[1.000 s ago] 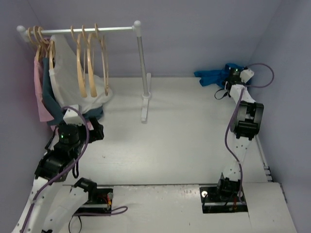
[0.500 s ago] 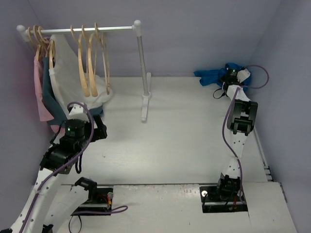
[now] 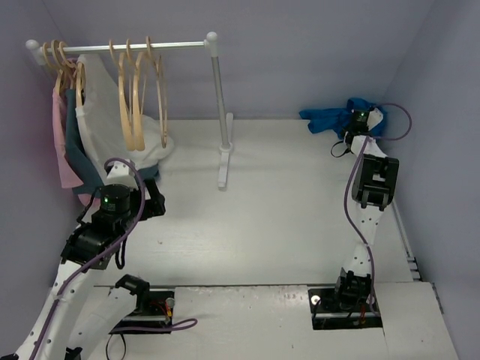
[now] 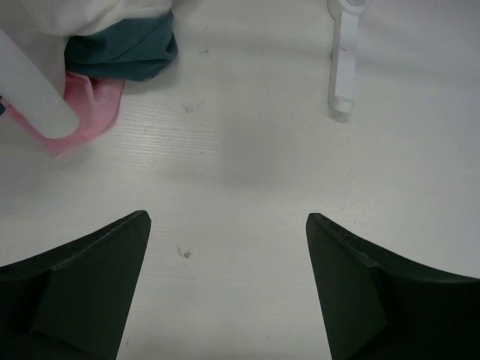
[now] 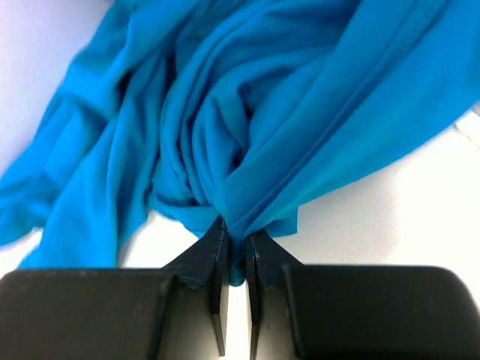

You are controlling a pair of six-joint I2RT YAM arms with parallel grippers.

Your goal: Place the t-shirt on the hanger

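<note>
Right arm is stretched to the far right corner of the table [image 3: 277,202]. The right gripper [image 5: 236,244] has its jaws nearly closed, with a pinched fold of the t-shirt [image 5: 247,112] between the two fingers [image 5: 218,255]. In the wrist view the cloth fans up and away from the pinch in deep wrinkles and lies against the white surface. From the top view the t-shirt [image 3: 330,118] is a crumpled blue heap against the back wall, and the right gripper [image 3: 352,124] is at its right end. The left gripper [image 4: 225,225] hangs above bare table with its jaws set wide and nothing between them. In the top view the left gripper [image 3: 150,201] is near the low hems of the hung clothes. The hangers [image 3: 139,105] hang bare on the rail [image 3: 180,44] at far left, well apart from the t-shirt. A white garment [image 3: 97,112], a teal garment [image 3: 75,142] and a pink garment [image 3: 60,142] hang further left. The rack foot [image 4: 343,60] shows at upper right of the left wrist view, and the teal [image 4: 124,56] and pink [image 4: 82,112] hems show at upper left.
</note>
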